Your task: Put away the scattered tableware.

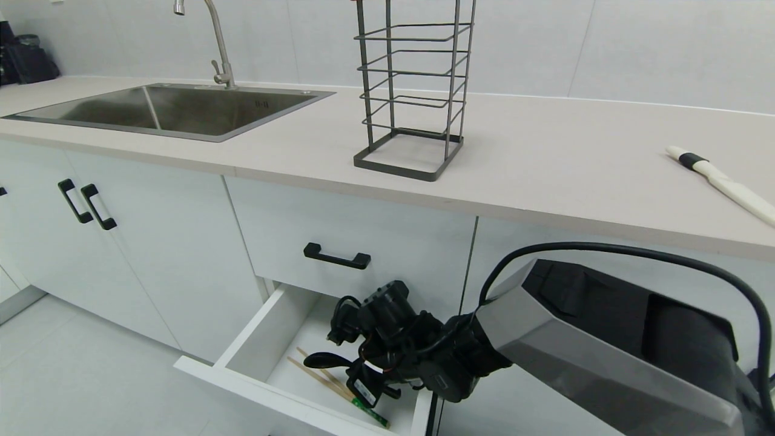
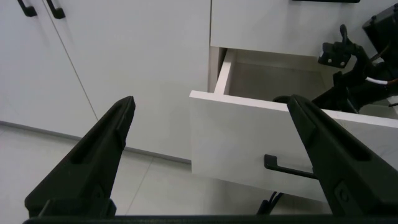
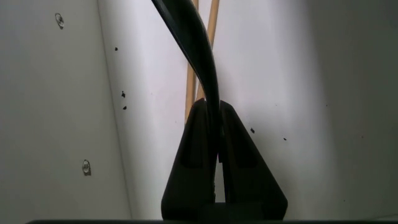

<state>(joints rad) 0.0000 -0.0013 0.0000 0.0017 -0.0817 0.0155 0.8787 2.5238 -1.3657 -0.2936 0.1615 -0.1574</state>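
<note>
The lower drawer (image 1: 254, 378) stands pulled out, its white front (image 2: 249, 137) facing the left wrist camera. Over its inside, my right gripper (image 1: 362, 380) is shut on the handle of a black spoon (image 1: 326, 361), whose bowl points toward the drawer's left wall. From the right wrist, the spoon handle (image 3: 194, 46) runs out from between the closed fingers (image 3: 202, 143). A pair of wooden chopsticks (image 1: 322, 379) lies on the drawer floor under the spoon (image 3: 189, 93). My left gripper (image 2: 211, 106) hangs open in front of the drawer, holding nothing. A white brush (image 1: 726, 184) lies on the counter at right.
A dark wire rack (image 1: 412, 91) stands on the counter's middle, a steel sink (image 1: 169, 109) with a faucet (image 1: 218, 42) at left. The upper drawer (image 1: 336, 257) and cabinet doors (image 1: 85, 203) are closed. Bare floor lies left of the open drawer.
</note>
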